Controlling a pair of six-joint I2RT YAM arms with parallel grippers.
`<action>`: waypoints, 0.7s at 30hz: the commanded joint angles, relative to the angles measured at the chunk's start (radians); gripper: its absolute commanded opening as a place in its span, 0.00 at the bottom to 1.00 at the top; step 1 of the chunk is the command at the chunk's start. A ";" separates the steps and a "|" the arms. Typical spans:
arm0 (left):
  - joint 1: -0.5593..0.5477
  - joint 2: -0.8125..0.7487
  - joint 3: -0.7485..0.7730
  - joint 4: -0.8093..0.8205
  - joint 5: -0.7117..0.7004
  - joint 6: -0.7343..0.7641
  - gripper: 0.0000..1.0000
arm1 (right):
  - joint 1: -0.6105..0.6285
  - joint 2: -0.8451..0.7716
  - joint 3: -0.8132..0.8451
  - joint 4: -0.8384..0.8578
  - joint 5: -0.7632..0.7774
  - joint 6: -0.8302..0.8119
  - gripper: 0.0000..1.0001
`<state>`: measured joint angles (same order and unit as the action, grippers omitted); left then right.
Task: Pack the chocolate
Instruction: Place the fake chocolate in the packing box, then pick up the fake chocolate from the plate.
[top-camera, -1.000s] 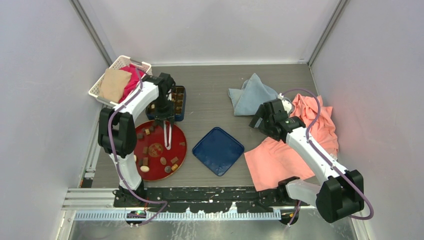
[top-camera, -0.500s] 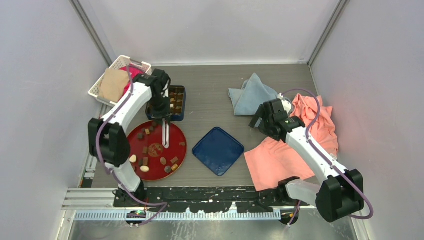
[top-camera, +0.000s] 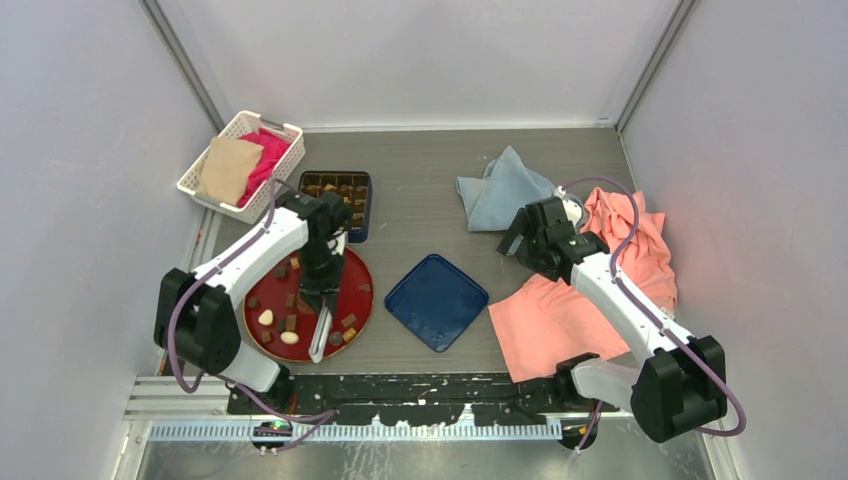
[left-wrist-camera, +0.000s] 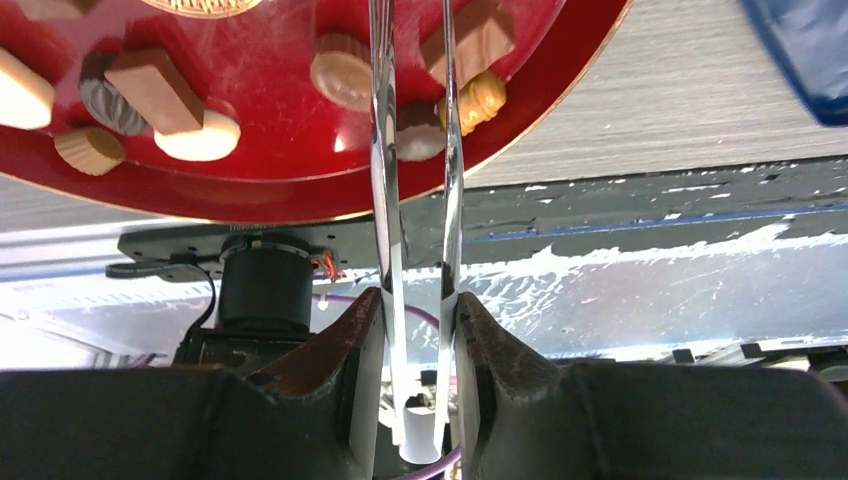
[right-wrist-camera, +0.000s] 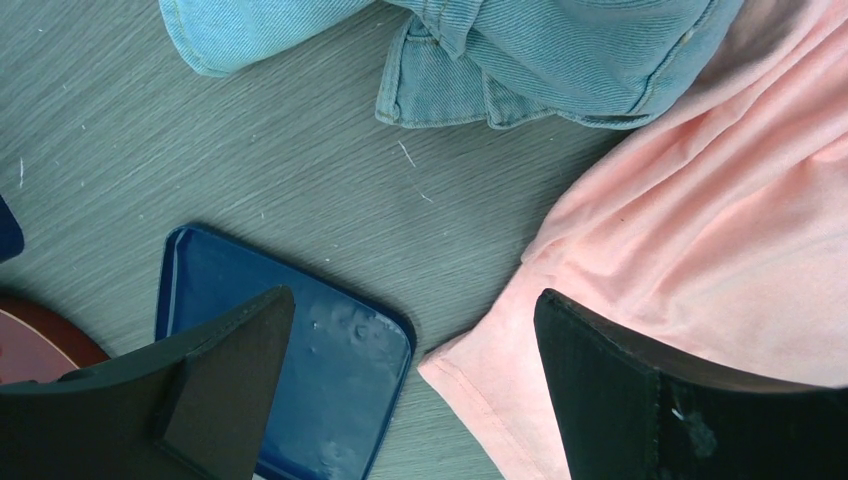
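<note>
a: we're at the near-left part of the counter (top-camera: 420, 160). our left tool (top-camera: 322, 290) is pinching the metal tongs (top-camera: 320, 325), pressed together on both blades.
b: yes, and from the left wrist we see those two blades crossing the near rim of the red plate (top-camera: 352, 268). they're slightly apart, with one round dark piece (left-wrist-camera: 418, 132) sitting between them. whether they grip it, we cannot tell.
a: the chocolate (top-camera: 289, 338) lies loose on that plate: brown, tan and cream pieces, most of them on its near half.
b: we see more brown pieces in the dark blue tray (top-camera: 365, 228) just beyond the plate, toward the far-left corner, near the white basket (top-camera: 208, 150).
a: over on the right side our right tool (top-camera: 519, 240) hangs with its fingers spread wide, holding nothing.
b: from its wrist we look down on the blue lid (top-camera: 436, 300), flat near the middle of the near edge. the pink cloth (top-camera: 560, 320) is just beside it, and the denim cloth (top-camera: 505, 190) lies toward the far edge.
</note>
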<state>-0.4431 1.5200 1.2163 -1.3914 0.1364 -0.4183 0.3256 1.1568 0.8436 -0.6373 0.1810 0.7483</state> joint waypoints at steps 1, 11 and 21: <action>-0.002 -0.094 -0.025 -0.027 -0.023 -0.050 0.06 | 0.005 -0.018 0.021 0.035 0.003 0.010 0.95; 0.007 -0.145 -0.111 0.019 -0.169 -0.225 0.21 | 0.006 -0.044 0.004 0.025 0.006 0.006 0.95; 0.279 -0.207 -0.168 0.064 -0.106 -0.194 0.24 | 0.006 -0.035 -0.001 0.039 -0.009 -0.007 0.95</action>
<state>-0.2615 1.3102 1.0557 -1.3609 -0.0105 -0.6464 0.3256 1.1374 0.8375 -0.6361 0.1772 0.7475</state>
